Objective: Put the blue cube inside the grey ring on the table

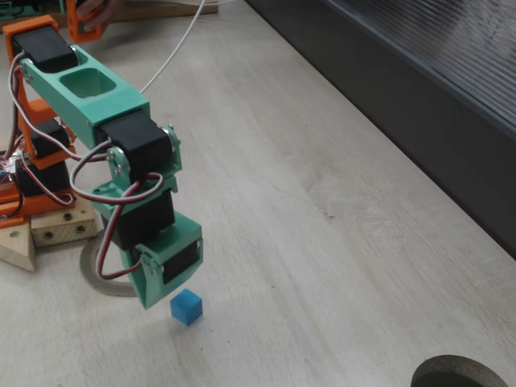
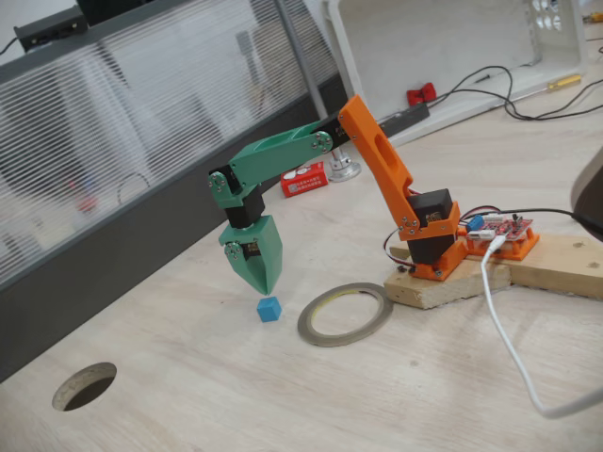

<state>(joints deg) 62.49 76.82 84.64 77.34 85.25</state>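
The blue cube (image 1: 186, 307) (image 2: 269, 309) rests on the pale wood-grain table (image 1: 322, 242) (image 2: 236, 395). My green gripper (image 1: 149, 300) (image 2: 267, 282) points straight down, its tip hovering just above the cube and slightly to one side. Its fingers are pressed together into a wedge, shut with nothing in them. The grey ring (image 2: 345, 314) lies flat on the table about one cube-width right of the cube in a fixed view. In the other fixed view the grey ring (image 1: 95, 278) is mostly hidden behind my arm.
A round hole (image 1: 459, 372) (image 2: 85, 386) is cut into the table. The dark ribbed panel (image 1: 419, 89) (image 2: 113, 217) runs along the far edge. My orange base sits on wooden blocks (image 2: 443, 282) with a white cable (image 2: 509, 348). A red box (image 2: 303, 179) stands further back.
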